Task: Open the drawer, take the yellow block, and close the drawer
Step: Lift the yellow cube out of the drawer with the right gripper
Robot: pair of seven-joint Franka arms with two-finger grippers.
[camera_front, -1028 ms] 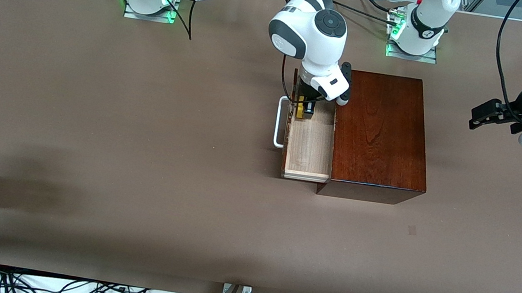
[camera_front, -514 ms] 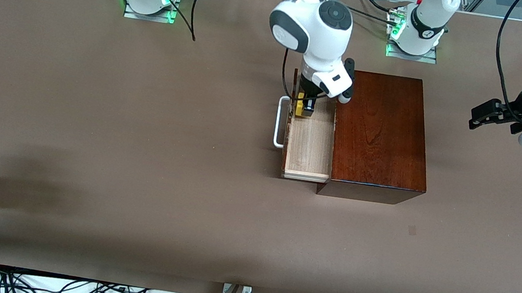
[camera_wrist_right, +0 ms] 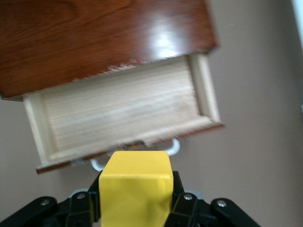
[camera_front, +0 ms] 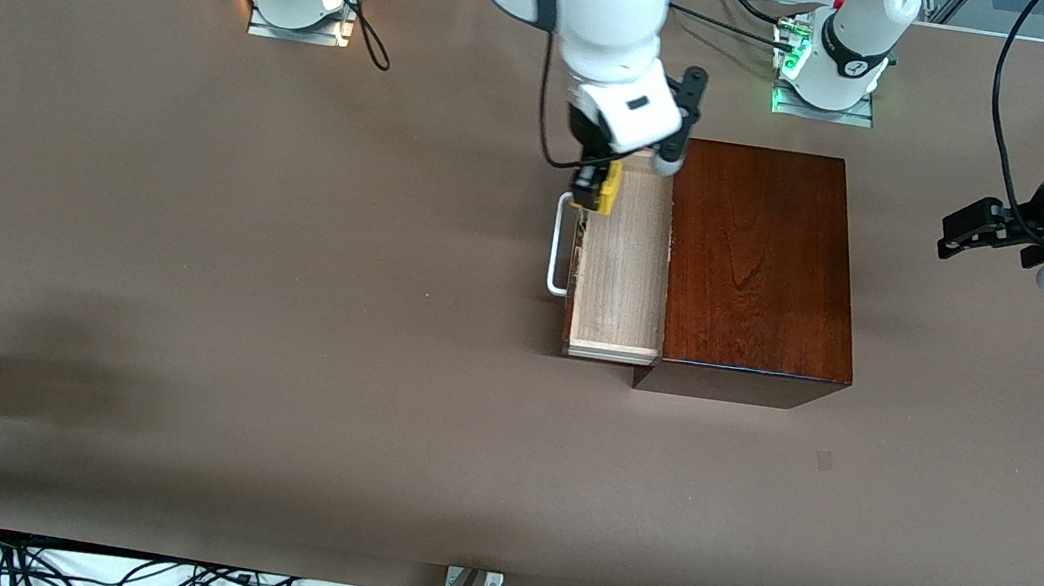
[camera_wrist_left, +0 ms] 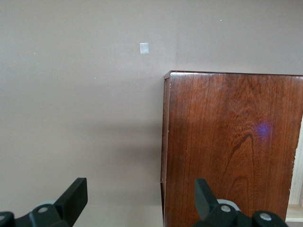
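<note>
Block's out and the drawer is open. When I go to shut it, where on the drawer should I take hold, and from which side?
Probably the white bar handle on the drawer front: it stands off the front, leaving a gap for fingers. Come from above, at its middle, fingers straddling the bar, then push toward the box. The right hand, holding the yellow block, is above the handle's end; the left hand waits open.

The block (camera_front: 606, 199) is bright yellow. The gripper (camera_front: 593, 193) around it has black fingers. The box (camera_front: 758, 264) is shiny dark red-brown with wavy wood lines. The drawer (camera_front: 620, 276) is pale wood inside, with a white handle (camera_front: 560, 244). The table (camera_front: 229, 295) is plain brown. The arms are white with dark grey parts. The cables are black.
</note>
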